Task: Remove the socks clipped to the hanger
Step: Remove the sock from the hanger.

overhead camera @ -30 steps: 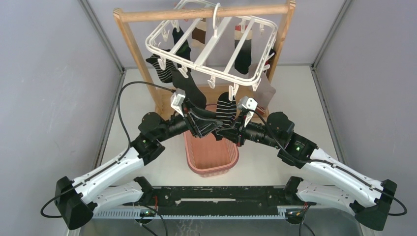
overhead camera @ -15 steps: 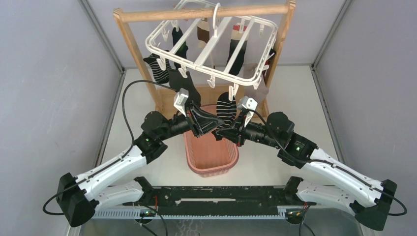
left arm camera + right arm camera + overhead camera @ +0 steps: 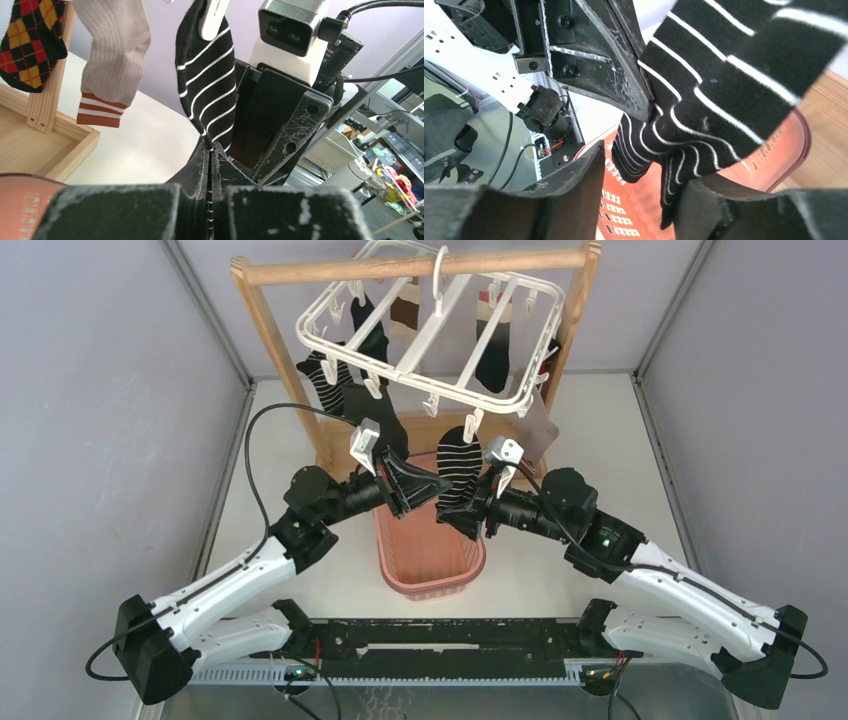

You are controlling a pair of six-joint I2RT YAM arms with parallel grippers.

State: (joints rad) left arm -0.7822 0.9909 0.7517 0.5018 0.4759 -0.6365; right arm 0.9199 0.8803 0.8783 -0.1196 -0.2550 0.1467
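Your left gripper point(image 3: 209, 152) is shut tight, its fingertips pressed together on the lower edge of the black sock with white stripes point(image 3: 207, 85). That sock hangs straight up from those tips and is held at its top by a white clip point(image 3: 212, 17) of the hanger point(image 3: 420, 335), so it is clipped above and pinched below.

Your right gripper point(image 3: 641, 170) faces the left one from the far side of the same sock. Its jaws stand apart, and the sock's loose end dangles between them without being clamped.

Beyond your left fingertips, up and to their left, the grey sock with a red-and-white cuff point(image 3: 115, 45) hangs free. Further left is the red-yellow argyle sock point(image 3: 30, 45), beside a post of the wooden rack point(image 3: 50, 95).

The pink basket point(image 3: 430, 555) sits directly beneath both grippers. The other socks hang from the hanger above and behind them.
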